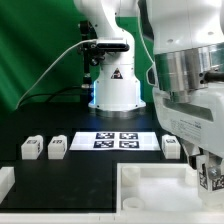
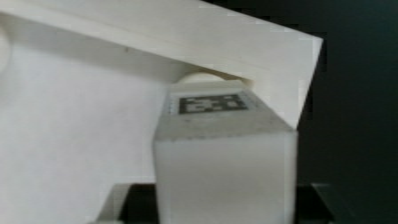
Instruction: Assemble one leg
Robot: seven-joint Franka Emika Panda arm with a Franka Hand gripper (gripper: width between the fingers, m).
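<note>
One leg [image 2: 217, 150] is clenched in the gripper [image 1: 205, 180], low at the exterior view's right, over the base [image 1: 150, 167]. It likely goes best held upright and pressed down gently, without slipping.

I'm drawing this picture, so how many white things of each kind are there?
Legs: 4, three on the table, one in the claw
Marker board: 1
Tray-like base: 1
White piece cut off at the exterior view's left edge: 1
Total: 7
</note>
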